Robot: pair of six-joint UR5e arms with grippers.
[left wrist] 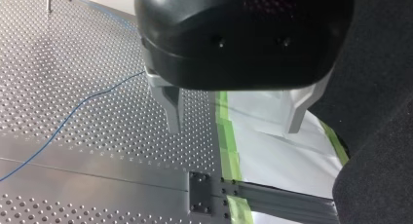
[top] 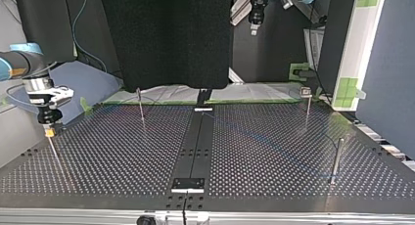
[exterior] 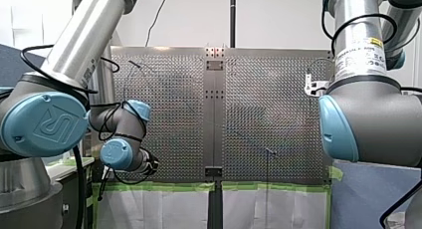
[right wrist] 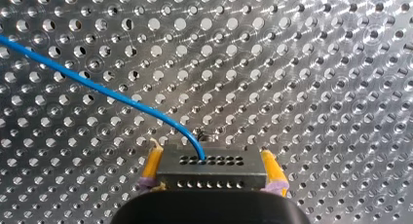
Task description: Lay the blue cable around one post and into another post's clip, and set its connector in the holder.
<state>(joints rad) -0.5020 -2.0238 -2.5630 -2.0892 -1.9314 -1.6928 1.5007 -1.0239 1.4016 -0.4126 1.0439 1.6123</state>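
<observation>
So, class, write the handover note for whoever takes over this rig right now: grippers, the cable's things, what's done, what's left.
Right gripper: shut on the connector, over the perforated table.
Left gripper: open, empty, by the table's green-taped edge.
Blue cable: trails from the connector across the table.
Done: connector gripped; cable around one post and in another's clip.
Left: connector into the holder, which I cannot make out.

Bright glints across perforated table (right wrist: pixel 316 63)
</observation>
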